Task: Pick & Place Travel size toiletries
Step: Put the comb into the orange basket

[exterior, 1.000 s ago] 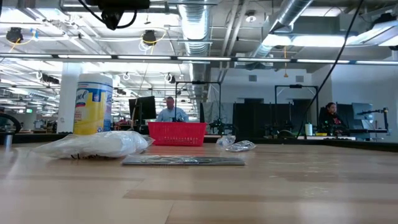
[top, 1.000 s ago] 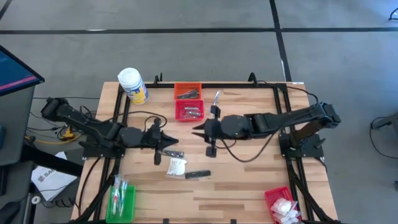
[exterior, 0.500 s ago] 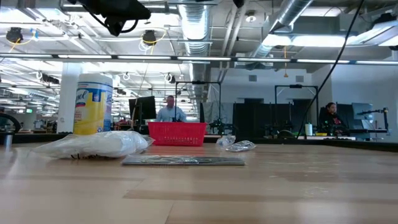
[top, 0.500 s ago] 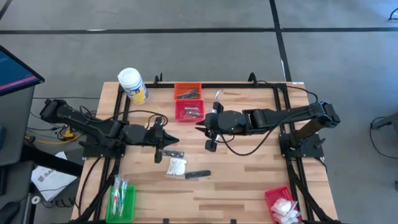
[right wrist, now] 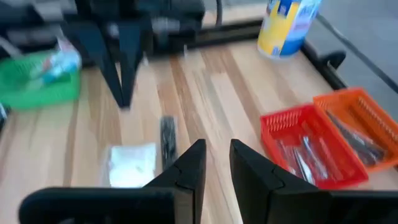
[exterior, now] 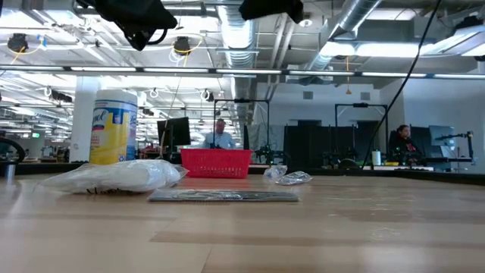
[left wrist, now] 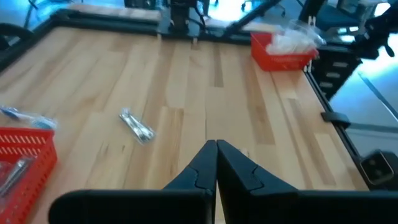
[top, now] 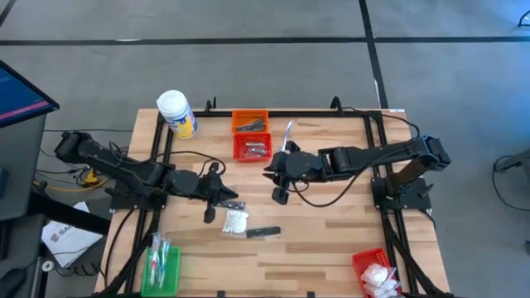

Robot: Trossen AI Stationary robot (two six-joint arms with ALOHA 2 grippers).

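Overhead, the left gripper point(top: 236, 199) hangs above the wooden table point(top: 331, 240), its two dark fingers pressed together with nothing between them, as its own wrist camera confirms. Just past its tip lie a white crinkled packet point(top: 235, 220) and a dark slim tube point(top: 263, 233), side by side on the boards; a second dark tube beside the fingertips is partly covered by them and hard to separate from the arm. The right gripper point(top: 267, 170) hovers near a small red basket point(top: 252, 146) holding silver metal nail clippers in clear plastic wraps, with a small orange basket point(top: 249, 122) just behind it whose contents are too small to read. Its fingers point(right wrist: 191, 163) stand a narrow gap apart, and nothing can be seen held in that gap. A thin clear-plastic stick point(top: 288, 130) lies beside the red basket. At the table's near corners, a green basket point(top: 163, 266) holds clear sticks, and another red basket point(top: 374, 271), cut off by the frame's edge, holds white packets. A big white jar with yellow label point(top: 176, 113) stands at the far left corner. From table height only blurred dark parts of the arms show overhead.
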